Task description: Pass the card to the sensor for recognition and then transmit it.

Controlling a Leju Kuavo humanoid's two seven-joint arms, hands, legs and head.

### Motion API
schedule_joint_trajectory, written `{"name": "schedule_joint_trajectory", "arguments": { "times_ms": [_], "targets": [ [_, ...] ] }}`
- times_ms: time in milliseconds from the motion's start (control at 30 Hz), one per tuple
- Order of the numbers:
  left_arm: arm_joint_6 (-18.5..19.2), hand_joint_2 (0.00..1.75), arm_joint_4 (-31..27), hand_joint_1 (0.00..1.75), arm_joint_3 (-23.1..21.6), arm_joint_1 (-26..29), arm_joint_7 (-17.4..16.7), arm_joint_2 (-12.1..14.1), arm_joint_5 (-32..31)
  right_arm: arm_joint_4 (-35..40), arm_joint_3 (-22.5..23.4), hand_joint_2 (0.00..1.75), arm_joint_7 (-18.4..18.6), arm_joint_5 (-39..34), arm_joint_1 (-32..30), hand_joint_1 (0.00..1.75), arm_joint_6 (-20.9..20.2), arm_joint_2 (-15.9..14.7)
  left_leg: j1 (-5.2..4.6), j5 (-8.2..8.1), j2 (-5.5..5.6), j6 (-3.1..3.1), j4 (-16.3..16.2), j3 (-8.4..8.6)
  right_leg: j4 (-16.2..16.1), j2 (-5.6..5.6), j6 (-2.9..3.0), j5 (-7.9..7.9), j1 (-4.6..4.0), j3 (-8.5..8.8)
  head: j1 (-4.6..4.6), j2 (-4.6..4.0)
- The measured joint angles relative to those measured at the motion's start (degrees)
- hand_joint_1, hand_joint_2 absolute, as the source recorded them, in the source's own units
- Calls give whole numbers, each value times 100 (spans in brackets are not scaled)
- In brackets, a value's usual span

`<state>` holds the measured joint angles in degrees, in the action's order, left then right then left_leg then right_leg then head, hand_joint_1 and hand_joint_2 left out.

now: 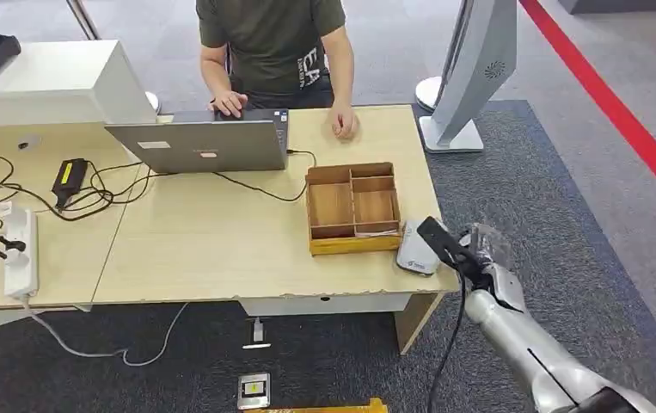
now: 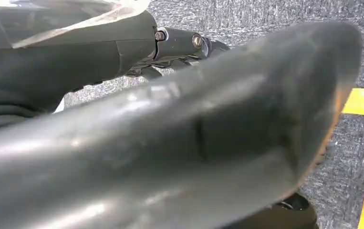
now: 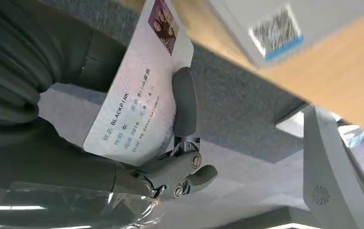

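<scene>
From the head view, the right hand (image 1: pixel 470 254) grips the card (image 1: pixel 438 240) just beside the white sensor (image 1: pixel 416 250) at the table (image 1: pixel 221 249) edge. In the right wrist view, fingers (image 3: pixel 184 102) clamp the card's printed face near the sensor (image 3: pixel 285 28), so it should be lowered flat over the reader; the left hand's fingers are apart

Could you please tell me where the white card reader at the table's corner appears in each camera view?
Head view: the card reader lies at the table's near right corner, beside the wooden tray, just ahead of the right hand.
Left wrist view: not in it.
Right wrist view: blurred, with a QR label, beyond the held card.
Shared landmark: the table edge.
</scene>
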<state>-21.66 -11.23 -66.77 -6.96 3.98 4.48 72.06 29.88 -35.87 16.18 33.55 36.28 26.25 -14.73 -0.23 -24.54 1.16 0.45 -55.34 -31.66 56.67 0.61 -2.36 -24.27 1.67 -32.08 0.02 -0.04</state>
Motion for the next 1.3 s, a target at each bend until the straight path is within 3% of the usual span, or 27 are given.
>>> {"name": "schedule_joint_trajectory", "arguments": {
  "times_ms": [167, 333, 500, 633, 800, 1100, 1300],
  "targets": [
    [11, 0, 0, 0, -2, 2, 0, 17, -7, 388, -4, 175, 445, 482, 185, 175, -180, -222, -1, 0, 0, 0, -2, -1, 0, 0, -1, 3, 1, -1, -2, 0],
    [33, 0, 4, 0, -4, 18, 0, 26, -9, 1386, 22, 175, 1152, 1366, 685, 175, -1301, -651, -3, 2, -1, 2, -3, -4, 1, 2, 2, 6, 2, -4, -2, 0],
    [20, 0, 4, 0, -17, 12, 0, 11, -112, 2330, 63, 175, 1138, 1359, 1229, 175, -1795, -723, -3, 3, -3, 0, -2, -3, 1, 3, 2, 6, -4, -3, -2, 0],
    [96, 0, 2, 0, -35, -1, 0, -42, -153, 2651, -15, 175, 1001, 1313, 1504, 175, -1871, -483, 0, 6, 0, -5, -1, -5, 2, 2, 3, 5, -12, -2, -2, 0],
    [186, 0, 2, 0, -37, -42, 0, -72, -146, 2620, -276, 175, 754, 1066, 1707, 175, -1672, -6, 6, 6, 0, -6, 0, -5, 4, 2, 4, 6, -16, -2, -2, 0],
    [24, 0, 4, 0, 0, -20, 0, -26, 70, 1829, -675, 175, 529, 817, 1948, 175, -1228, 825, 20, 7, 3, -7, 0, -7, 3, 1, 6, 4, -16, -3, 0, 0],
    [-11, 0, 4, 0, 7, 11, 0, -52, 142, 1234, -809, 175, 459, 739, 2026, 175, -1025, 1091, 20, 7, 3, -7, -1, -7, 1, 0, 6, 4, -15, -4, 0, 0]
  ]
}}
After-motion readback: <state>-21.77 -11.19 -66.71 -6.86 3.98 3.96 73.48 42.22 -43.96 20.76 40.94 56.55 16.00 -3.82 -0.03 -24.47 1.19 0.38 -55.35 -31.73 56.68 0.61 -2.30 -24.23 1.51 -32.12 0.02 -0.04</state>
